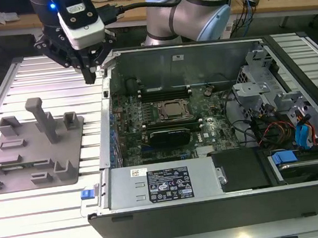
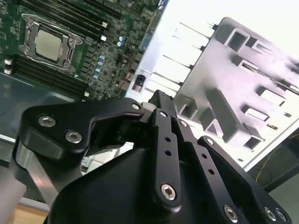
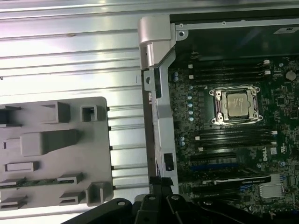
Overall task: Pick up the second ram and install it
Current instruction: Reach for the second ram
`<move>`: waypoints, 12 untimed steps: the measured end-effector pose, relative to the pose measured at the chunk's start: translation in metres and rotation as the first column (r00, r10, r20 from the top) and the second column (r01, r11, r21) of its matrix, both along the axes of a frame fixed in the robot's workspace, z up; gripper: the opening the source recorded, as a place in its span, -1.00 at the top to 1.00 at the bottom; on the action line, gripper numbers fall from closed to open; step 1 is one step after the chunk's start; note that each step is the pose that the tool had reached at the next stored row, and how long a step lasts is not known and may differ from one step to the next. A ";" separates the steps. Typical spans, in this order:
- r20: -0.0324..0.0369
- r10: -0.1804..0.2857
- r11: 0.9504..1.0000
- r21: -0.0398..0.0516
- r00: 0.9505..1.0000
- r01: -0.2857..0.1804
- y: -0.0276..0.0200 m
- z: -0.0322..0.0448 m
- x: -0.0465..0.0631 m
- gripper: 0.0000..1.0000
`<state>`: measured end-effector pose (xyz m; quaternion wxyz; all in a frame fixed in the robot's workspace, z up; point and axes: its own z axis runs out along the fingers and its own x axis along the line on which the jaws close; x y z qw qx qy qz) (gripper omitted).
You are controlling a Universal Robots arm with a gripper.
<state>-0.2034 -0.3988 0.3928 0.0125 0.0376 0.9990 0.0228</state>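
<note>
Black sheet-metal computer case (image 1: 214, 215) lies open on its side on the slatted aluminium table (image 1: 44, 216), nearest the exterior camera. A silver power supply box (image 1: 154, 182) sits along its near wall. Beyond that is the green motherboard (image 1: 132, 130), with a black expansion card (image 1: 175, 135) just on the near side of the processor socket (image 1: 172, 110). Dark memory slots run on both sides of the socket; whether they are filled cannot be told. To the exterior view's left of the case, apart from it, is a grey plastic fixture (image 1: 66, 151) with posts and slots. The second ram (image 1: 19, 166) stands on edge in a long slot near the fixture's near edge. In the first wrist view it reads as a thin green strip (image 3: 32, 181). It is untouched and well apart from the tool. Further back, the gripper (image 1: 90, 78) hangs over the strip of table between fixture and case, just beside the case's side wall. Its fingers are drawn together to a single point with nothing between them. The first wrist view (image 3: 161, 189) and the second wrist view (image 2: 161, 98) agree. Behind it, the silver-and-blue arm (image 1: 204, 6) reaches across the case's far wall. A wooden bench (image 1: 283, 1) with cables stands at the back.
</note>
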 end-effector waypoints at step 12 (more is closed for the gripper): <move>0.000 0.000 1.000 0.000 1.000 0.000 0.0000 -0.0032 -0.035 0.84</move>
